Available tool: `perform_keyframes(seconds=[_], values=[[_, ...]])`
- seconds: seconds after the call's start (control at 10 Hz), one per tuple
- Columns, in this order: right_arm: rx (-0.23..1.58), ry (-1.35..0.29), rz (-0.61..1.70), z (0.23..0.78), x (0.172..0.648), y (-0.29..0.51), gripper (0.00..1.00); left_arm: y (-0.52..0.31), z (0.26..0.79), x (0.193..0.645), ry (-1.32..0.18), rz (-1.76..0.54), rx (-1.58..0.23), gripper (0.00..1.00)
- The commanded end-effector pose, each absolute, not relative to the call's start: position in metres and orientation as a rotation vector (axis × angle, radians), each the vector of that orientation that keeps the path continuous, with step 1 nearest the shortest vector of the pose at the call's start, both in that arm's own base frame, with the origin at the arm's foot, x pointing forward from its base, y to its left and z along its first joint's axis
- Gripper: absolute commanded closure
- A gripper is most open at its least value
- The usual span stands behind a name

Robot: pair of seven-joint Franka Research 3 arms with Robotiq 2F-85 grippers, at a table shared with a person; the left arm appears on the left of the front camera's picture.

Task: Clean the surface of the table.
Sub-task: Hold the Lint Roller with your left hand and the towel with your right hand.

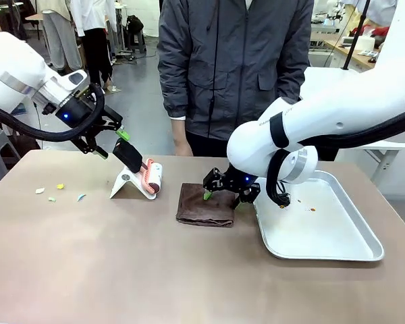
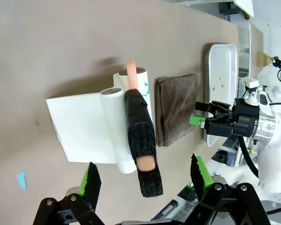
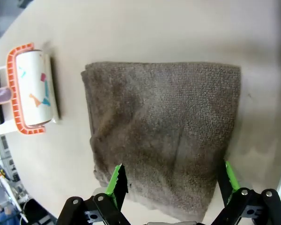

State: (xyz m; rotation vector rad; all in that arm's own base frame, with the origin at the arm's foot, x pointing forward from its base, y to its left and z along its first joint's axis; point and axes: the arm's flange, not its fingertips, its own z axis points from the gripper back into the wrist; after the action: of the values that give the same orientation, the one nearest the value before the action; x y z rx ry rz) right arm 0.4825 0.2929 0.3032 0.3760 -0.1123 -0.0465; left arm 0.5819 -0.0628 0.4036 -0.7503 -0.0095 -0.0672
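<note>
Tabletop (image 1: 121, 270) spans the whole front view. Right claw (image 3: 172, 180) hangs wide open over the brown cloth (image 3: 164, 126): I'd drop straight and pinch its near edge. Left claw (image 2: 145, 174), also wide, straddles the lint roller handle (image 2: 140, 140); center it first. Scraps (image 1: 59, 191) wait far left.

Near half of the table (image 1: 121, 277) lies open; lint roller (image 1: 152, 177), cloth (image 1: 204, 206), tray (image 1: 324, 236) beyond.

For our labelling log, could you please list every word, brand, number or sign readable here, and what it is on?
No text is readable.
The lint roller carries coloured scraps, not letters.
The right arm has a tiny mark by its black band, too small to read.
The table, towel and tray bear no print.
</note>
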Motion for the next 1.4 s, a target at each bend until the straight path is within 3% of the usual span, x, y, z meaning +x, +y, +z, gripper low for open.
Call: perform_keyframes(seconds=[0.0,0.8,0.9,1.0,1.1,1.2,1.3], values=[[0.319,-0.103,-0.057,0.303,0.49,0.301,0.0,-0.061,0.401,0.591,0.011,-0.06,-0.77,0.0],[0.276,-0.116,-0.129,0.295,0.492,0.31,0.0,-0.058,0.391,0.6,-0.009,-0.059,-0.81,0.0],[0.282,-0.112,-0.141,0.295,0.492,0.31,0.0,-0.059,0.39,0.601,-0.003,-0.061,-0.805,0.13],[0.298,-0.111,-0.145,0.296,0.492,0.31,0.6,-0.059,0.39,0.602,0.002,-0.053,-0.804,0.57],[0.303,-0.104,-0.143,0.297,0.491,0.31,0.59,-0.06,0.39,0.603,-0.003,-0.055,-0.806,0.7],[0.316,-0.094,-0.144,0.298,0.491,0.31,1.0,-0.061,0.391,0.603,-0.008,-0.06,-0.808,1.0],[0.32,-0.089,-0.149,0.298,0.492,0.31,0.64,-0.06,0.391,0.603,-0.012,-0.064,-0.809,1.0]])
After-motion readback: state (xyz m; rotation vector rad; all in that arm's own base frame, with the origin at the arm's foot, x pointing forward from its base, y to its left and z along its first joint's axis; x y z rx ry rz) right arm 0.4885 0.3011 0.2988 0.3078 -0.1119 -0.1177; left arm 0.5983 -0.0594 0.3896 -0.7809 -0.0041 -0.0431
